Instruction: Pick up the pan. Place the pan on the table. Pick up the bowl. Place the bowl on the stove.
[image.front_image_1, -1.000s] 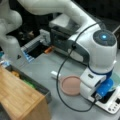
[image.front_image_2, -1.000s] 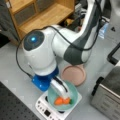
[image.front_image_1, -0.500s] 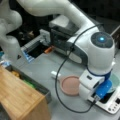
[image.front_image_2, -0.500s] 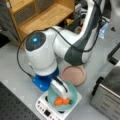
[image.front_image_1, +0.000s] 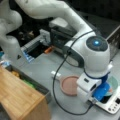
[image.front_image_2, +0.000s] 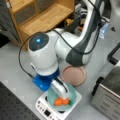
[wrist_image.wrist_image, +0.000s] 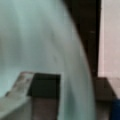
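Note:
The dusty-pink pan (image.front_image_1: 69, 85) (image.front_image_2: 73, 75) lies flat on the grey table (image.front_image_1: 42, 67) (image.front_image_2: 15, 65), its white handle pointing to a front view's left. Beside it, the light-teal bowl (image.front_image_1: 113, 83) (image.front_image_2: 71, 93) sits on the white stove (image.front_image_1: 112, 105) (image.front_image_2: 43, 107), with orange pieces (image.front_image_2: 61, 101) inside. My gripper (image.front_image_1: 100, 93) (image.front_image_2: 63, 96) reaches down at the bowl's rim. In the wrist view the bowl (wrist_image.wrist_image: 37, 37) fills most of the picture and one finger (wrist_image.wrist_image: 22, 87) shows at the lower left.
A steel toaster oven (image.front_image_2: 107, 97) stands just right of the stove. A light wooden board (image.front_image_1: 17, 100) and a dark bin (image.front_image_1: 27, 80) lie at a front view's left. A wooden shelf (image.front_image_2: 42, 15) is behind the arm. A black cable (image.front_image_1: 53, 87) loops over the table.
The arm's wrist has shifted very slightly; the bowl stays on the stove and the pan has not moved.

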